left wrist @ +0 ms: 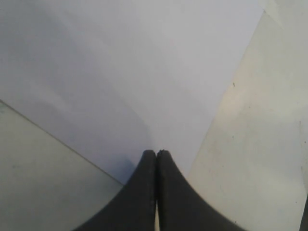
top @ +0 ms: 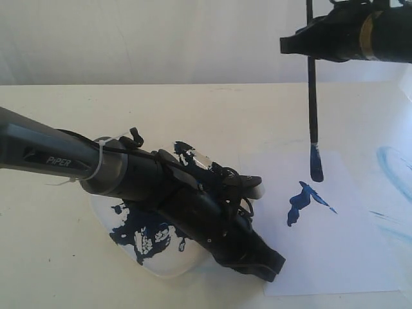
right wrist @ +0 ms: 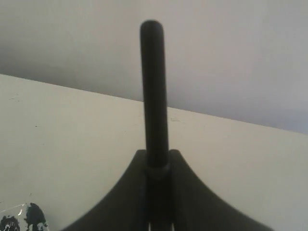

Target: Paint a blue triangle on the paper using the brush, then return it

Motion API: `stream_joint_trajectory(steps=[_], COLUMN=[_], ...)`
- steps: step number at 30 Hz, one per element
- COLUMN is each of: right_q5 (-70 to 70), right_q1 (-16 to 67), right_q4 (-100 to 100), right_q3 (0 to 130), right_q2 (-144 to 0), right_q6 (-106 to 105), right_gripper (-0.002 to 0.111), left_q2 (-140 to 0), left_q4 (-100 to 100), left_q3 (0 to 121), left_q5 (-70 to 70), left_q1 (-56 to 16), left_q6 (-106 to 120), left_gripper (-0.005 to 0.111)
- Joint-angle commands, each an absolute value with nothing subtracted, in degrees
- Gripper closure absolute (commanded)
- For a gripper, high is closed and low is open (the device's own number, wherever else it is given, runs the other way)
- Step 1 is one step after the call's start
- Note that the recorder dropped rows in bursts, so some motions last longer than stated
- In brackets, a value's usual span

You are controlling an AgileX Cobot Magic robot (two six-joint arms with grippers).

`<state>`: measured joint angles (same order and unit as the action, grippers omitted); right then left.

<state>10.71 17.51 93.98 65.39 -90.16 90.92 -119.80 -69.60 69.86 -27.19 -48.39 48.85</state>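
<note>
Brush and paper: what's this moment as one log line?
right gripper: shut on brush | tip over paper, contact unclear | blue triangle: only one stroke | left gripper: shut, over paper

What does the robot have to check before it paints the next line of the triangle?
1. Is the brush held tight: ok. The right gripper is shut on its handle, and the brush points roughly down.
2. Paint on the bristles: ok, they are blue.
3. Bristles touching the paper: cannot tell; they hang over it.
4. Paper held down: cannot tell. The left gripper is shut at its edge, but whether it is pressing does not show.
5. Triangle finished: not ok. Only one blue mark is there.
</note>
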Motion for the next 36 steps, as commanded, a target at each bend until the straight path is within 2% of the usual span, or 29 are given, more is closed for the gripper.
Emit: stream_joint_trajectory(steps=[1, 4, 11, 36], right_q5=[23.04, 29.83, 26.83, 25.76], right_q1=[10.22, 7.13, 7.56, 7.56], right_q4=[91.61, 83.77, 56.21, 50.83], right_q3=[65.94, 65.09, 57.47, 56.55], right_q2=[-89.58, -89.58, -89.58, -94.76], right_q6=[89.56, 82.32, 58.69, 53.72], right_gripper=[0.108, 0.108, 0.108, 0.108], left_q2=[-121.38, -121.38, -121.38, -121.38], left_q4=[-69.29, -69.29, -69.29, -69.29], left_q3=[69.08, 69.08, 69.08, 69.08], left_q5=[-28.19, -28.06, -28.06, -28.19], left_q1=[-48.68, -48.68, -48.68, -48.68], left_q6=[47.71, 47.71, 47.71, 47.71], left_gripper=[0.107, 0.107, 0.107, 0.107])
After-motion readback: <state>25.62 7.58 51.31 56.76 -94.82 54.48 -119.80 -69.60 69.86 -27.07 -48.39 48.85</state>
